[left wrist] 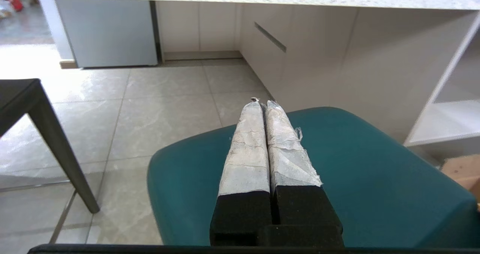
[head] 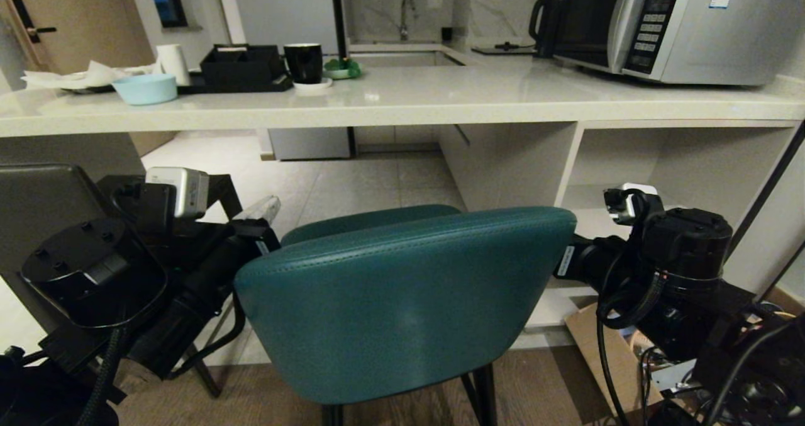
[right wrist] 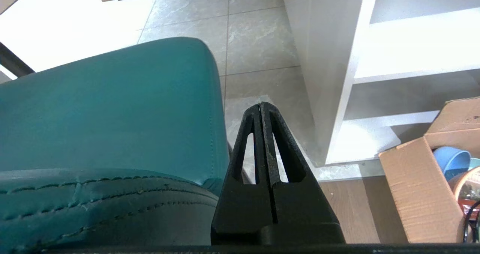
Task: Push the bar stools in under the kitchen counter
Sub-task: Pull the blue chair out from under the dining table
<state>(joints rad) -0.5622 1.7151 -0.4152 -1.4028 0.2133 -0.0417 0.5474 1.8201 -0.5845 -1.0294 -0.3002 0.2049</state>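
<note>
Right now the teal stool (head: 402,300) stands just short of the desk (head: 402,102), its seat pointing toward the gap beneath the slab. Both jaws are pressed shut and empty (left gripper (left wrist: 262,104) over the seat's left side, right gripper (right wrist: 261,105) beside its right edge). A dark grey stool (head: 38,212) stands off to the left.

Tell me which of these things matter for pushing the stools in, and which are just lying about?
Job: teal stool, grey stool, kitchen counter, left gripper, right gripper.

Lying about: microwave, black mug, blue bowl, cardboard box.
</note>
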